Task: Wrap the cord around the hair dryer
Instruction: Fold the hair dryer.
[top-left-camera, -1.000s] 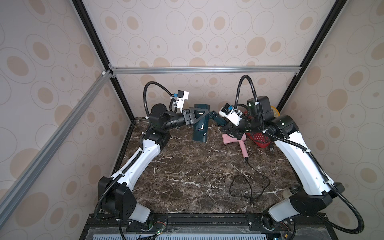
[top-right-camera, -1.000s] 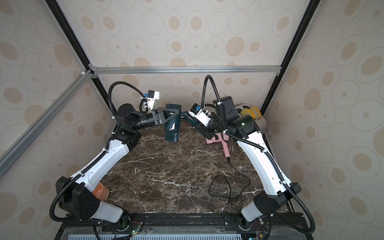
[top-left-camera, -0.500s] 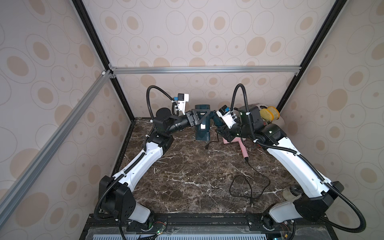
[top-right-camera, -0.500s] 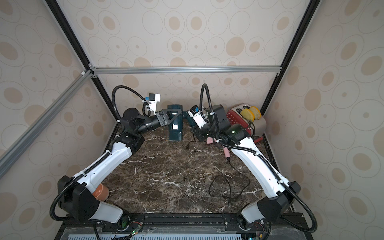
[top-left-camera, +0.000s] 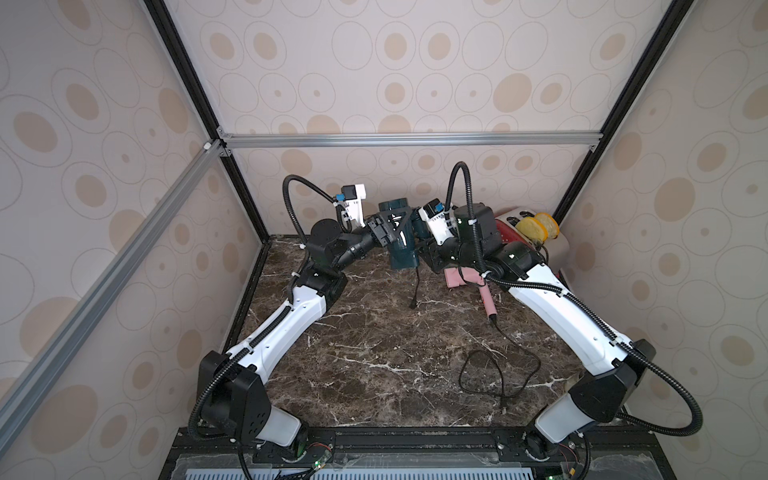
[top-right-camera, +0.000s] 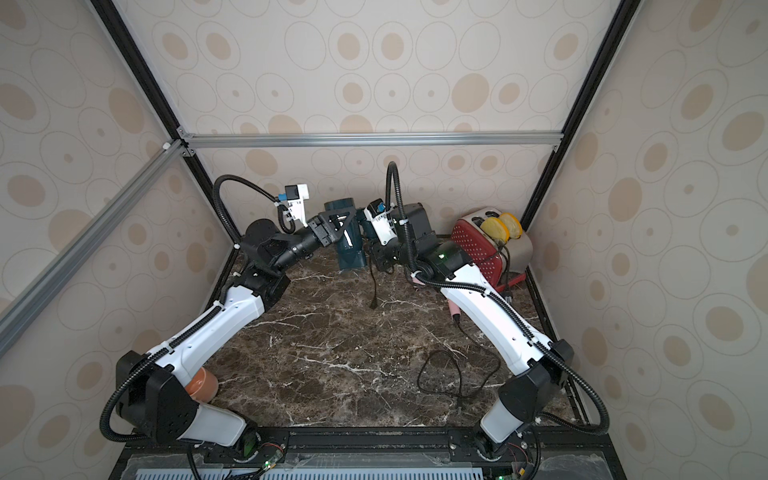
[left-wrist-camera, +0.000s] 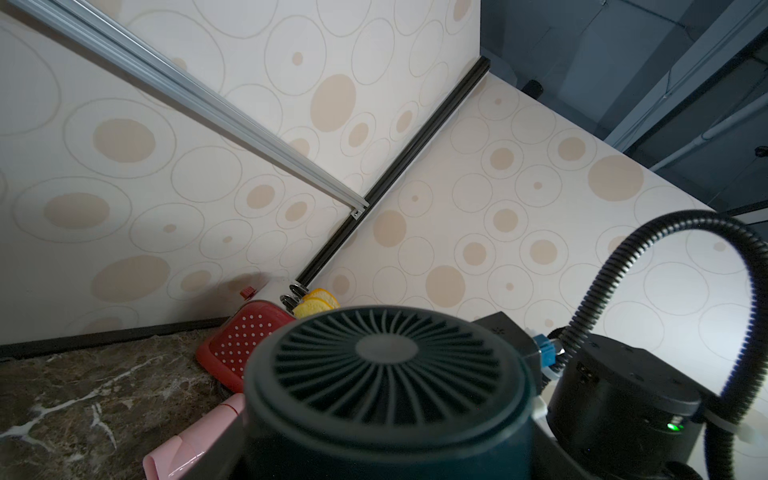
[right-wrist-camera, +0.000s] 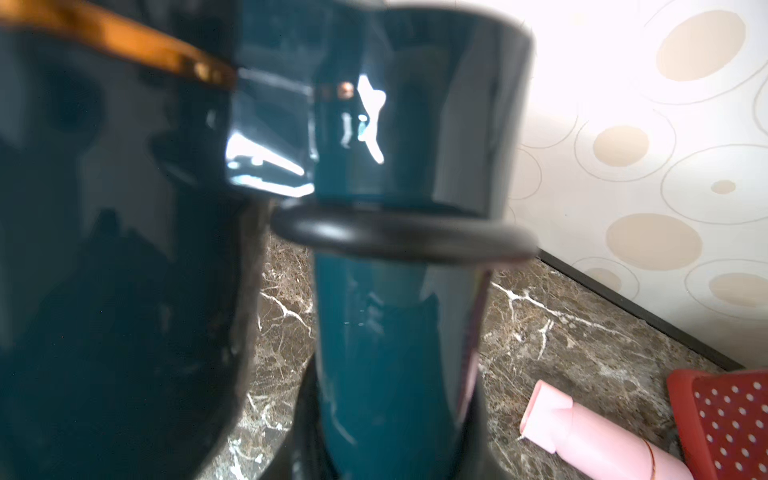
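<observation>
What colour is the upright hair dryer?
The glossy hair dryer is dark teal; clearest in the right wrist view.

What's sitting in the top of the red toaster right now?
Two yellow slices stand in the slots of the toaster, with their tops sticking out. Their lower parts are covered by the toaster's body, so how deep they sit cannot be seen.

table: dark marble (top-left-camera: 365, 357) | on it: pink appliance (top-left-camera: 455, 277), looped black cord (top-left-camera: 460, 376), red toaster (top-right-camera: 476, 245), orange cup (top-right-camera: 201, 382)
</observation>
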